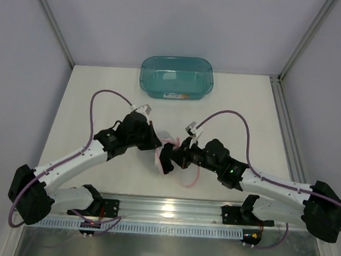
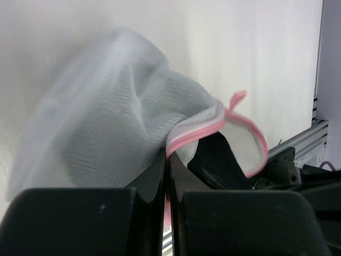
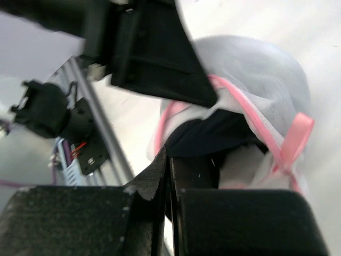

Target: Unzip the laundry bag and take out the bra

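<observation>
**Both tools clenched at the mouth of the open pouch**

From where I stand, the two arms meet over the middle of the desk, noses almost together. The laundry bag hangs bunched between them. The left tool is clamped, its fingers pressed flat against each other with the pink rim of the bag caught at their tips. The white mesh billows up and to the left of those fingers, lifted rather than lying flat. A small pink tab sticks up from the rim, above and to the right of the tips.

The bag's mouth gapes open just to the right of the left tool's tips, and the bra shows inside it as a dark fold of fabric (most of it is hidden by the mesh).

The right tool comes in from the other side, also squeezed tight. Its fingertips meet right at the edge of that black fabric and, as far as I can make out, pinch it. From its own camera, the mesh dome rises beyond and to the right of its tips, and the left tool's black body looms just above them.

Well beyond both tools, at the far edge of the desk, sits a teal tub, apart from everything else.
</observation>
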Motion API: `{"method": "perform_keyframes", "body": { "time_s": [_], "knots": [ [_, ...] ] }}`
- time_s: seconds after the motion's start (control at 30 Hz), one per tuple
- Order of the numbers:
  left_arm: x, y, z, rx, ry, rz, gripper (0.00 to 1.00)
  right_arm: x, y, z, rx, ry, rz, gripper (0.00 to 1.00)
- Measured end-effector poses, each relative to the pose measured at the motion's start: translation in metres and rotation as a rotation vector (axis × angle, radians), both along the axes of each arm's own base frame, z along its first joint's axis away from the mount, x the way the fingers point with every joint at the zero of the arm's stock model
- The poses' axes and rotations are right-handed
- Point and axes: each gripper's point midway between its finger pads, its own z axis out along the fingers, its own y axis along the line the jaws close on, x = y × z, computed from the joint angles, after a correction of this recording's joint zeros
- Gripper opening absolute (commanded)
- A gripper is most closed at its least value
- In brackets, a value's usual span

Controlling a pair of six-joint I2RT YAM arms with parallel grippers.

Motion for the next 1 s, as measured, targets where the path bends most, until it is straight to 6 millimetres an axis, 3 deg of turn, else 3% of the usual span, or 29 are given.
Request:
{"method": "perform_keyframes", "body": {
  "time_s": [0.23,0.4,0.6,0.83,1.0],
  "knots": [
    [0.003,0.001,0.001,-0.005,-0.007,0.01,0.0,-0.043,-0.028,0.039,0.026,-0.051,0.136,0.04],
    [0.003,0.0,0.0,-0.017,0.002,0.017,0.0,-0.05,-0.051,0.063,0.039,-0.104,0.1,0.04],
    [-0.006,-0.001,-0.018,-0.037,0.048,0.014,0.0,-0.038,-0.058,0.099,0.107,-0.172,0.02,0.04],
    [-0.012,-0.001,-0.032,-0.055,0.086,0.021,0.0,-0.003,-0.048,0.136,0.138,-0.243,-0.11,0.04],
    [-0.013,-0.003,-0.029,-0.08,0.085,0.02,0.0,0.025,-0.051,0.19,0.183,-0.341,-0.229,0.04]
  ]
}}
